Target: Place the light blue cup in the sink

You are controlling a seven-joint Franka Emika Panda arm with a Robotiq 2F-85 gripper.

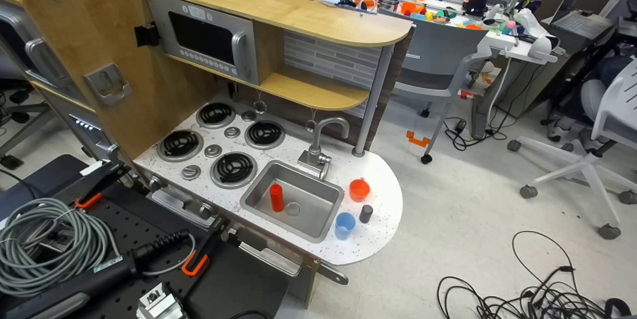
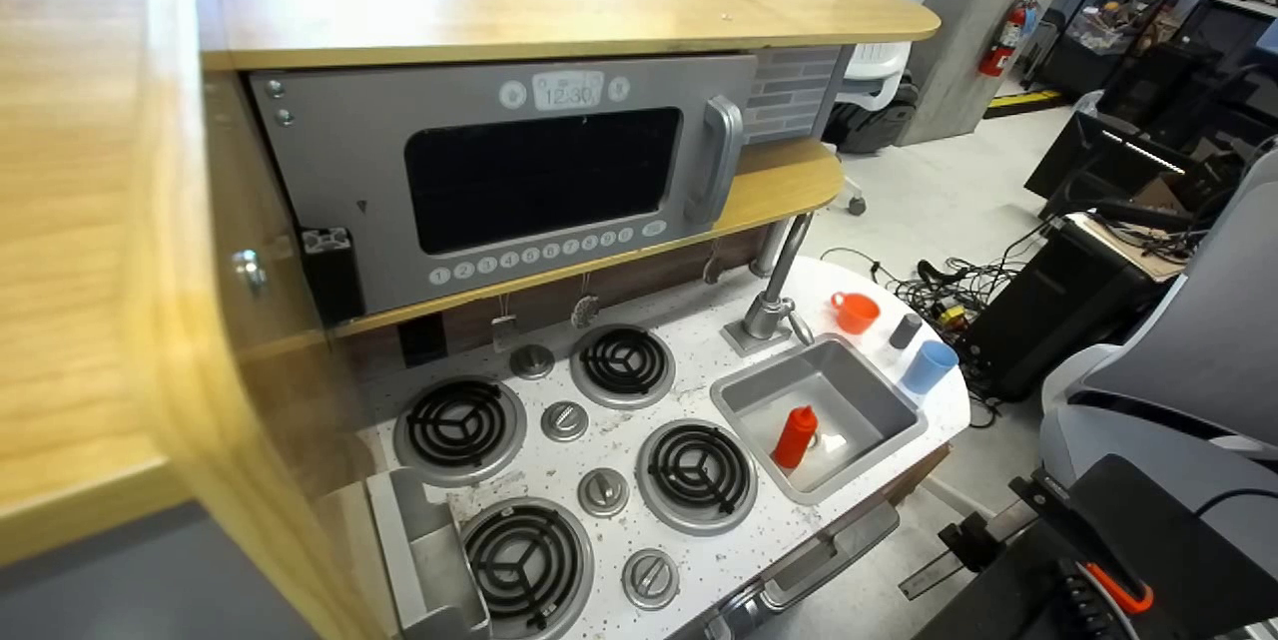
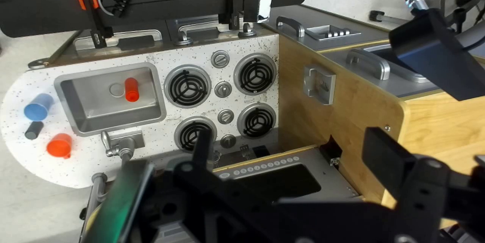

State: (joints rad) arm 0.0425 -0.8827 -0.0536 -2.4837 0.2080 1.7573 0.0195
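The light blue cup (image 1: 344,226) stands upright on the white countertop beside the sink, near the rounded end. It also shows in an exterior view (image 2: 929,366) and at the left of the wrist view (image 3: 38,107). The sink (image 1: 312,184) is a grey metal basin holding a red bottle (image 1: 276,197); it also shows in an exterior view (image 2: 859,400) and the wrist view (image 3: 106,101). My gripper (image 3: 288,140) is open and empty, high above the toy kitchen, with the cup well off to the left. The gripper is outside both exterior views.
A red-orange cup (image 1: 359,190) and a small dark grey cylinder (image 1: 366,214) stand close to the blue cup. A curved faucet (image 1: 318,140) rises behind the sink. A microwave (image 1: 206,35) and wooden shelf (image 1: 318,87) overhang the back. Stove burners (image 1: 234,169) lie beside the sink.
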